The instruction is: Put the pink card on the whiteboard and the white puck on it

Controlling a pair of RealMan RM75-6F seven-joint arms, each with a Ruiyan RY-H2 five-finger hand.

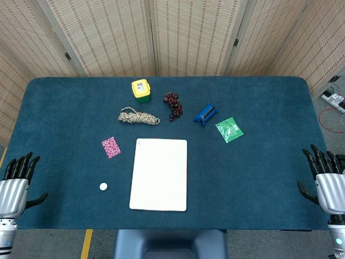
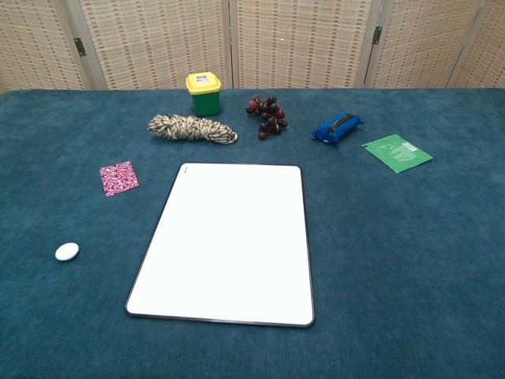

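The pink patterned card (image 1: 111,147) (image 2: 119,178) lies flat on the blue cloth, just left of the whiteboard (image 1: 159,174) (image 2: 229,241). The small white puck (image 1: 103,186) (image 2: 67,251) sits nearer the front edge, left of the board's lower half. Nothing lies on the whiteboard. My left hand (image 1: 16,181) hovers at the table's front left corner, fingers apart and empty, well away from card and puck. At the front right edge my right hand (image 1: 326,175) is likewise spread and empty. Neither hand shows in the chest view.
Behind the board lie a coiled rope (image 1: 138,116) (image 2: 192,128), a yellow-lidded green tub (image 1: 141,90) (image 2: 204,92), dark grapes (image 1: 172,106) (image 2: 267,115), a blue object (image 1: 205,115) (image 2: 337,127) and a green packet (image 1: 229,129) (image 2: 397,151). Folding screens stand behind the table.
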